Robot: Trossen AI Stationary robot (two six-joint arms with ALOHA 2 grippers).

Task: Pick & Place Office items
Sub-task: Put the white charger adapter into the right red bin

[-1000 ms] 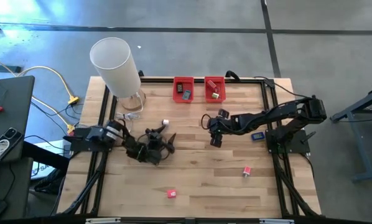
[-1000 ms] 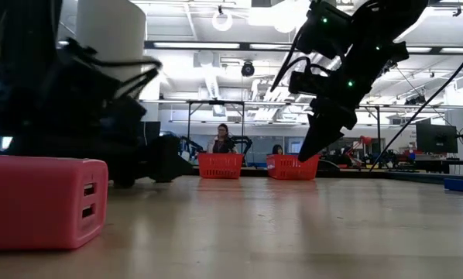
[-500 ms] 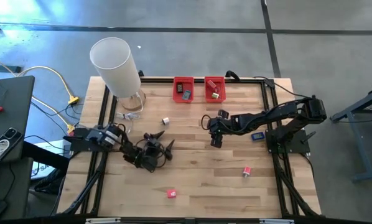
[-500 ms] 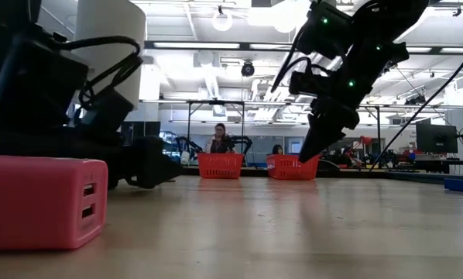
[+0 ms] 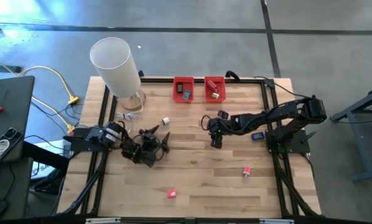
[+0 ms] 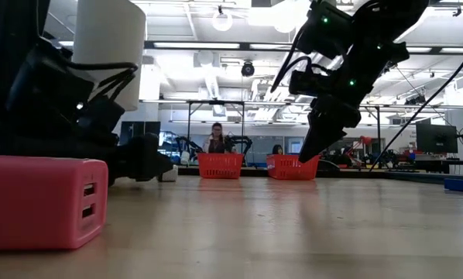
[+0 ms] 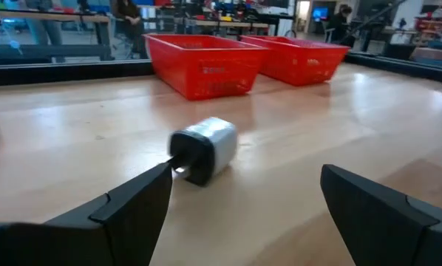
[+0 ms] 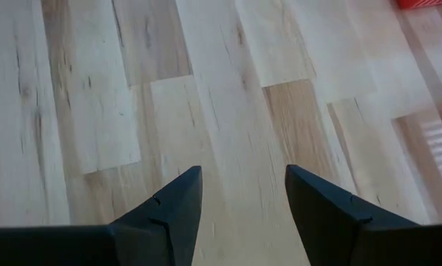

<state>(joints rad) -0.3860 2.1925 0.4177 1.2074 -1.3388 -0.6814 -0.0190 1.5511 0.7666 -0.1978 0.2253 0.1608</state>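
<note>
Left gripper [image 7: 243, 214] wide open and empty, white-and-black piece [image 7: 204, 150] just ahead between fingertips; should advance low, centre it, then close.

**Even overhead light, soft foregrounds**

Bright, flat light falls from ceiling fixtures [image 6: 222, 18] that bloom white in the low view, leaving the right arm [image 6: 348, 62] a dark silhouette against them. On the bench [image 5: 198, 168] shadows are faint and short, pooled directly under the arms. In the low view the pink charger block [image 6: 44, 201] closest to the lens is soft, as is the bench surface before it. In the left wrist view the white-and-black adapter [image 7: 204, 148] ahead of the jaws is slightly soft, while the two dark fingers [image 7: 125, 210] are crisp and the room behind is hazy. A pale sheen lies on the wood past the right jaws.
</note>
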